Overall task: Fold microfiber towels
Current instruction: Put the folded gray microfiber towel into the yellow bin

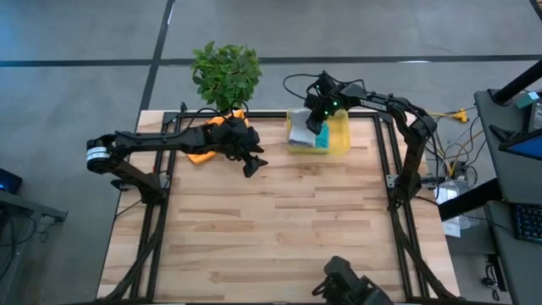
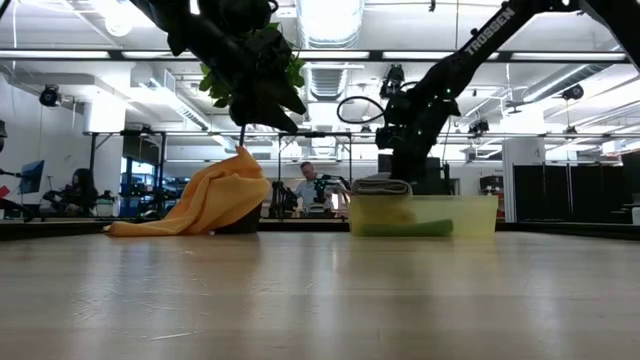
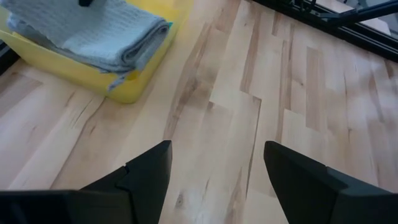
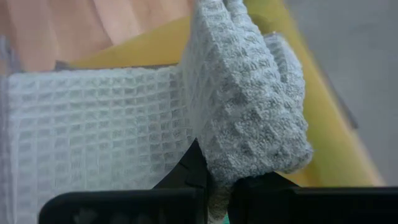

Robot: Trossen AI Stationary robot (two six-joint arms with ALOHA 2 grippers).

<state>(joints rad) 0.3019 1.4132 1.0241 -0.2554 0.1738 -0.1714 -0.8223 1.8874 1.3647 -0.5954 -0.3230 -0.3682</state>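
Over the counter (image 1: 279,220) from above, right tool (image 1: 317,119) sits at the yellow bin (image 1: 339,140) on the grey towel (image 1: 301,129); left tool (image 1: 252,163), spread and empty, hovers beside the orange towel (image 1: 201,156). Right wrist: right tool is pinching a fold of grey towel directly ahead, so right arm is nearer.

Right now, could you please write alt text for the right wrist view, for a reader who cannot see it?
The right gripper is shut on a raised fold of the light grey towel, a waffle-textured cloth. The rest of the towel lies flat beside it, and the yellow bin shows behind, with wooden table beyond.
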